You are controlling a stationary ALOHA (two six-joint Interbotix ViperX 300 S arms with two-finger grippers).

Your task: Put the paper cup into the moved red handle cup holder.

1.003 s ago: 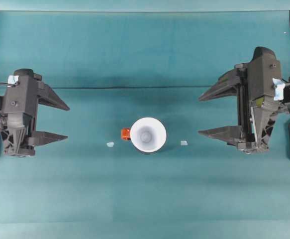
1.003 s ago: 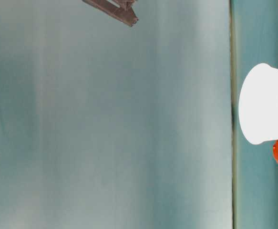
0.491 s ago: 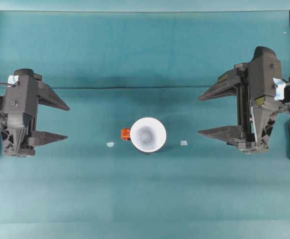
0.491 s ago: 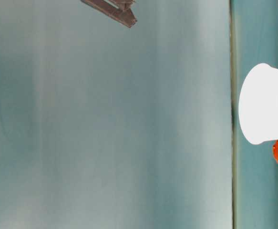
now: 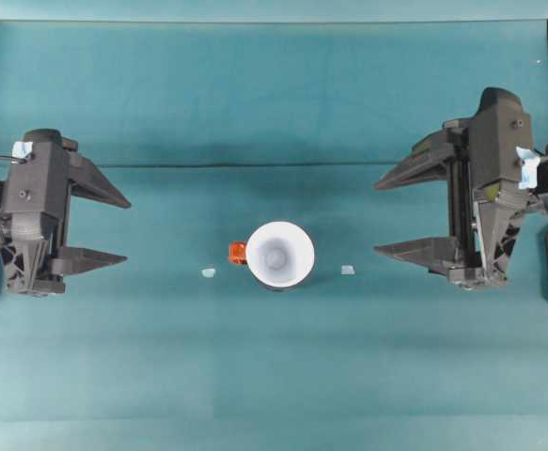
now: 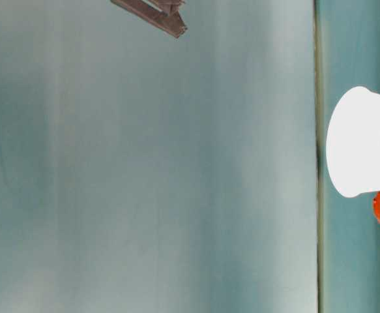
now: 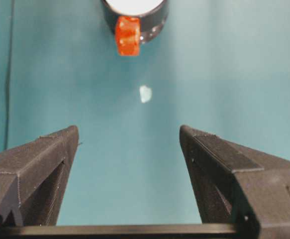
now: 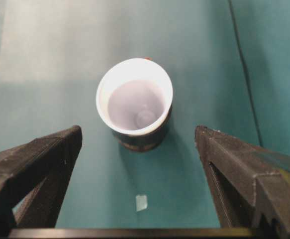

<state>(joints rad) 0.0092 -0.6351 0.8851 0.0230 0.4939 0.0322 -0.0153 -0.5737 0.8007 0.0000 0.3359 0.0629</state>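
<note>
Cup (image 5: 280, 255) is sitting upright inside the black holder (image 8: 141, 138), mid desk (image 5: 274, 94), red handle (image 5: 238, 252) pointing toward the left gripper (image 5: 123, 231). That one's wide open and holding nothing, same for the right gripper (image 5: 381, 217). Both are parked well apart from the cup.

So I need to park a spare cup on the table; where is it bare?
The wide cloth patches nearest and farthest in the overhead view are bare. The centre is taken: paper cup sits in the red handle cup holder, flanked by two small white scraps.
</note>
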